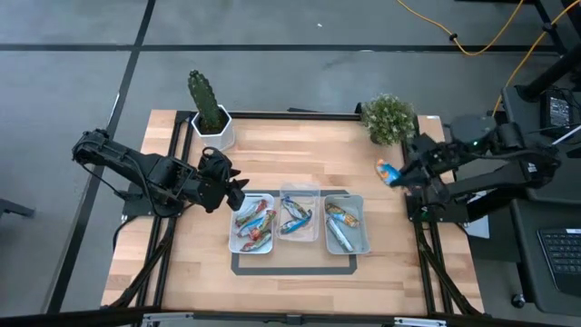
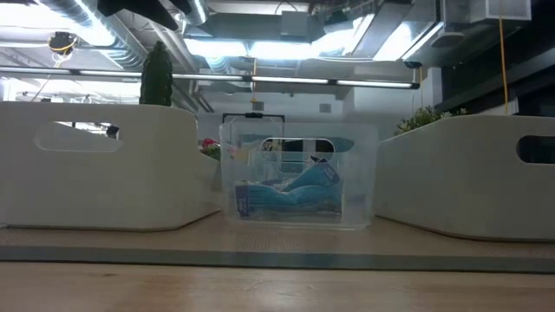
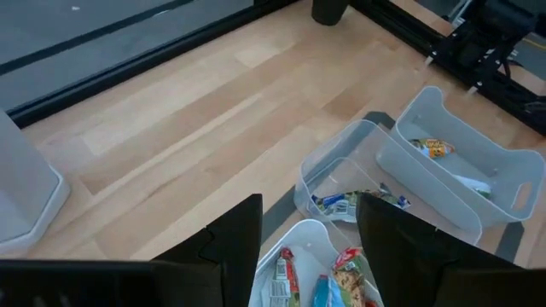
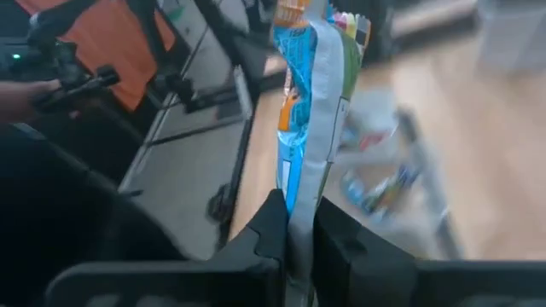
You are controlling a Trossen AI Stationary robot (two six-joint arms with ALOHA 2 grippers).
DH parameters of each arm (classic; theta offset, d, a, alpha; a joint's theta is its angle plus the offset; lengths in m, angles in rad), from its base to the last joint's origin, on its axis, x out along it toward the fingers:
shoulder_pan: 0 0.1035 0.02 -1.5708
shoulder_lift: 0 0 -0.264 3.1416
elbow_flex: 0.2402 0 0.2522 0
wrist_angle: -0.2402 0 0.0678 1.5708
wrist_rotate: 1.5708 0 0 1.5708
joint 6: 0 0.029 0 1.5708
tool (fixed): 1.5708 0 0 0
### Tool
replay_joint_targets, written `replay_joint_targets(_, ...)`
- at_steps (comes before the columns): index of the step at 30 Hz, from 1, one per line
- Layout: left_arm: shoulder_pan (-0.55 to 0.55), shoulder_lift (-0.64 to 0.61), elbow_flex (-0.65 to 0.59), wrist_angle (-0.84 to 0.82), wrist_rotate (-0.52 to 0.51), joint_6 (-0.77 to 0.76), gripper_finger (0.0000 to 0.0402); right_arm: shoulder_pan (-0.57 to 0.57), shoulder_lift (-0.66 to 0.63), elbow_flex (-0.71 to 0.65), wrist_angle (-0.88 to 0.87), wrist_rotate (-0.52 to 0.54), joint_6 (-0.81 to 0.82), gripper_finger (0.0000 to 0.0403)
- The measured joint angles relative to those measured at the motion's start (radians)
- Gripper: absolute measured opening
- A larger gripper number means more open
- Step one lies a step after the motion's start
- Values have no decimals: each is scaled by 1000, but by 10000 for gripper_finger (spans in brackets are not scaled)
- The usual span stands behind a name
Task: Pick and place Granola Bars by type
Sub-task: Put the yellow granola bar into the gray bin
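Two dark, cable-strung jointed arms

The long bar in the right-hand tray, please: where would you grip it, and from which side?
Grip the long bar across its narrow middle, coming straight down from above. It lies flat and slanted in the right-hand tray, whose walls block side approaches, so the fingers should close across its width, clear of the bar beside it.

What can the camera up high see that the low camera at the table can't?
Only the high view shows both arms: the right gripper pinching a blue granola bar near the table's right edge, and the open left gripper by the left tray.

Only the low view shows the ceiling lights and the blue bars through the clear middle tray's wall.

Both show the three trays, the cactus and the bushy plant.
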Motion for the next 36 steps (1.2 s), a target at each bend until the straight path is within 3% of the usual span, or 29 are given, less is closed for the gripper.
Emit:
replay_joint_targets(5,0,10,0,0,2,-19,182,118,33,-53,-25,66,210,36)
replay_joint_targets(11,0,48,0,-1,6,-24,182,249,84,-219,-30,390,513,35)
replay_joint_targets(15,0,77,0,-1,19,-26,182,276,103,-320,-27,487,759,37)
replay_joint_targets(21,0,107,0,-1,45,-27,182,313,161,-413,26,497,966,36)
replay_joint_targets(27,0,111,0,1,43,-33,182,350,279,-424,143,448,993,36)
replay_joint_targets(36,0,111,0,0,31,-34,182,389,495,-424,140,332,1012,38)
